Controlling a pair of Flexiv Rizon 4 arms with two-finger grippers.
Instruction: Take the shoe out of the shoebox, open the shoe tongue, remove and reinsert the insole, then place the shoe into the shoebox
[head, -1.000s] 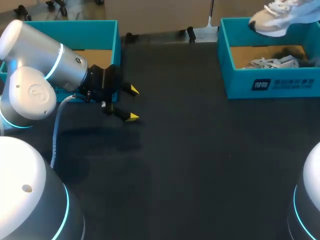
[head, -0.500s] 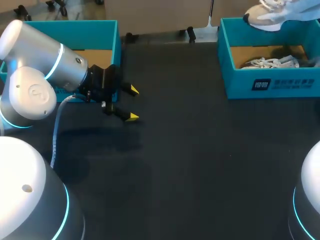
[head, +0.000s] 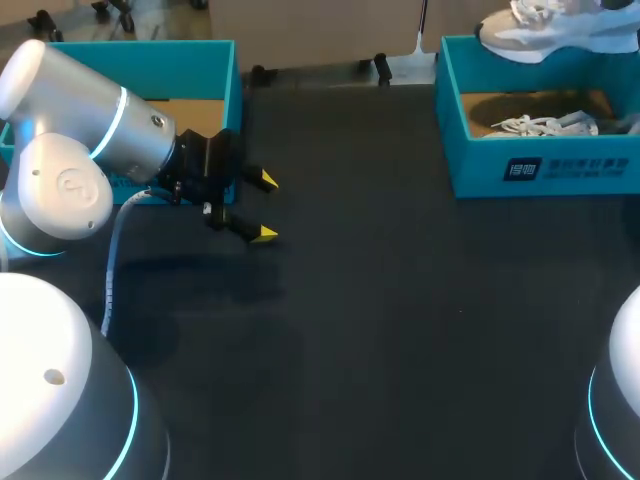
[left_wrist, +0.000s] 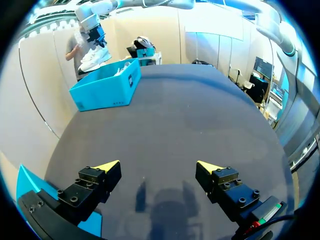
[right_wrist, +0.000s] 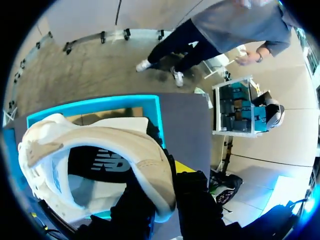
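Note:
The white and beige shoe hangs above the far side of the teal shoebox at the table's back right. In the right wrist view my right gripper is shut on the shoe's heel collar, one finger inside and one outside, with the shoebox below. In the left wrist view that gripper shows far ahead, holding the shoe over the shoebox. My left gripper hovers open over the table's left side, with nothing between its fingers.
A second white shoe with loose laces lies inside the shoebox. Another teal box stands at the back left, right behind my left arm. The black tabletop spreads between the two boxes.
The shoe held by my right gripper has shifted left and a little further back above the shoebox. My left arm has not moved.

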